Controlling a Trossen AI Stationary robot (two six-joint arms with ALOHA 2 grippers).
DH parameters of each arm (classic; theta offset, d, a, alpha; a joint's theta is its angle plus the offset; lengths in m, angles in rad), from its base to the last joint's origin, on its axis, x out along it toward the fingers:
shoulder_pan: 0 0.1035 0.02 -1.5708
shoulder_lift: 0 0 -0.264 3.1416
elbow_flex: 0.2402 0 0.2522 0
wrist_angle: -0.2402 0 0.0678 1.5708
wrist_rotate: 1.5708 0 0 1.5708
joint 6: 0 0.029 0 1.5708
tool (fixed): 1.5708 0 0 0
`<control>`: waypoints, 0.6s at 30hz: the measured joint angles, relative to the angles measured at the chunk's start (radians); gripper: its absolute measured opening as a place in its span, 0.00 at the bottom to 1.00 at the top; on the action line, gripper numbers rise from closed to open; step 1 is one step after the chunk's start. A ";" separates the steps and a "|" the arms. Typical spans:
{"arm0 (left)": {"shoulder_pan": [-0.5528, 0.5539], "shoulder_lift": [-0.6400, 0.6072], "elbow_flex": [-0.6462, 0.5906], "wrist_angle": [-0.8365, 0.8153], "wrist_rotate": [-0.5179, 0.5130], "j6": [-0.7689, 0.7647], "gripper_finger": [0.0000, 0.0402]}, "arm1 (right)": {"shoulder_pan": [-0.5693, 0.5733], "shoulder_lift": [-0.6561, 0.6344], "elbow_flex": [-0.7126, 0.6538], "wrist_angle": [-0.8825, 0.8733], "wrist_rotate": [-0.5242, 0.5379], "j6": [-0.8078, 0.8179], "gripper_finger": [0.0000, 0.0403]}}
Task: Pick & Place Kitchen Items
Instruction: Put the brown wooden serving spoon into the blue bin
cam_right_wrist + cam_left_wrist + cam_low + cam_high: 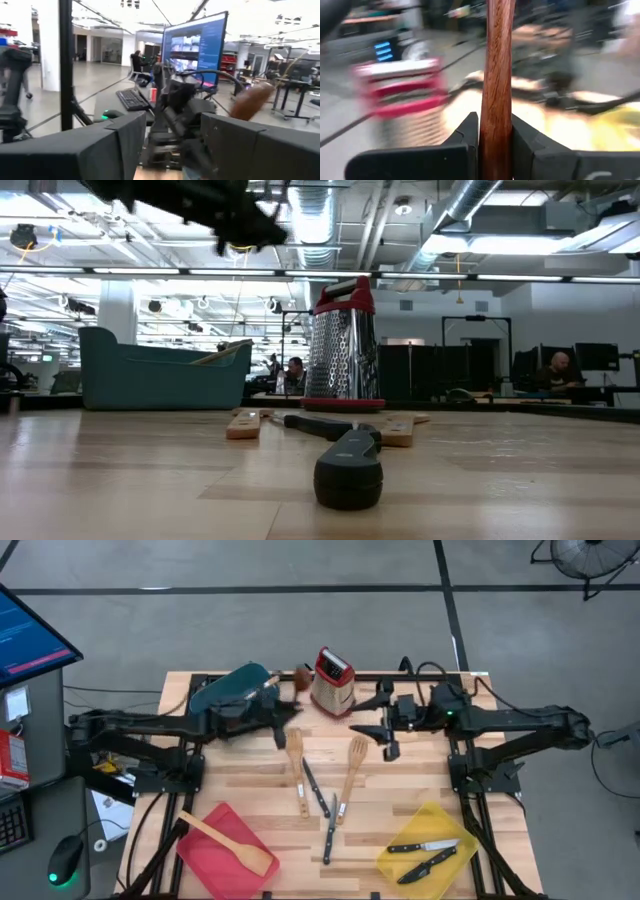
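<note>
Left gripper [282, 700] raised above the table's far side, between the teal bin [232, 687] and the box grater [332, 681], fingers [469, 134] clamped on the handle of a dark wooden spoon [496, 75] (reddish-brown bowl end sticking out toward the grater, at about 1 o'clock from the gripper in the high view). Right gripper [386, 724] held at 3 o'clock of the grater, near the table's far middle; fingers spread apart with nothing between them.

Still on the table [250, 780] at centre: two light slotted wooden spatulas, one [296, 762] at 6 o'clock of the left gripper, the other [353, 765] at 6 o'clock of the grater, handles running toward the near edge. Two black-handled knives [316, 788] between and just below them, the nearer one's blade tip beside the farther one's handle.

Red bin [205, 852] at 7 o'clock of the table's centre, holding a light wooden spatula [232, 843]. Yellow bin [396, 858] at 5 o'clock, holding two black-handled knives [430, 855] side by side
</note>
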State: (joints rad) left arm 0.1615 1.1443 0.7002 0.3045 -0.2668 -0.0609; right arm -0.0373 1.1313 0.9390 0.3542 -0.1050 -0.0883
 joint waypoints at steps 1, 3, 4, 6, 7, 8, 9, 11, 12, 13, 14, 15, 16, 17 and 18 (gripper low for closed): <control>0.003 -0.037 0.000 -0.069 -0.057 0.000 0.11 | 0.007 -0.011 0.001 -0.014 0.000 0.000 0.50; 0.007 -0.104 0.000 -0.212 -0.159 -0.006 0.10 | 0.020 -0.027 0.000 -0.040 0.000 0.000 0.50; 0.012 -0.136 0.000 -0.278 -0.197 -0.018 0.10 | 0.025 -0.028 0.000 -0.042 0.000 0.000 0.49; 0.022 -0.190 0.000 -0.384 -0.234 -0.054 0.10 | 0.033 -0.027 0.000 -0.045 0.001 0.000 0.48; 0.030 -0.212 -0.001 -0.430 -0.240 -0.075 0.11 | 0.037 -0.026 0.000 -0.047 0.000 0.000 0.48; 0.039 -0.230 -0.010 -0.451 -0.242 -0.089 0.12 | 0.038 -0.022 0.000 -0.048 0.000 0.000 0.47; 0.045 -0.246 -0.022 -0.463 -0.242 -0.101 0.12 | 0.037 -0.015 0.001 -0.043 0.000 0.000 0.46; 0.059 -0.272 -0.063 -0.485 -0.243 -0.112 0.13 | 0.037 -0.009 0.000 -0.062 0.000 0.001 0.45; 0.066 -0.279 -0.085 -0.485 -0.250 -0.124 0.12 | 0.037 -0.003 0.000 -0.064 0.000 0.002 0.45; 0.076 -0.285 -0.110 -0.484 -0.256 -0.139 0.12 | 0.037 0.009 0.002 -0.052 0.000 0.002 0.44; 0.087 -0.290 -0.137 -0.486 -0.259 -0.155 0.11 | 0.037 0.016 0.002 -0.053 0.000 0.004 0.44; 0.097 -0.293 -0.161 -0.490 -0.261 -0.169 0.11 | 0.037 0.021 0.000 -0.066 0.000 0.012 0.44; 0.106 -0.293 -0.181 -0.487 -0.262 -0.186 0.10 | 0.037 0.027 -0.001 -0.065 0.000 0.020 0.43; 0.114 -0.293 -0.203 -0.482 -0.264 -0.203 0.11 | 0.037 0.036 -0.001 -0.057 0.000 0.027 0.43; 0.124 -0.294 -0.223 -0.483 -0.266 -0.208 0.11 | 0.037 0.044 0.001 -0.056 0.000 0.034 0.43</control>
State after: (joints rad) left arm 0.2853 0.8505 0.4772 -0.1783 -0.5327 -0.2691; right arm 0.0002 1.1751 0.9398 0.2985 -0.1047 -0.0540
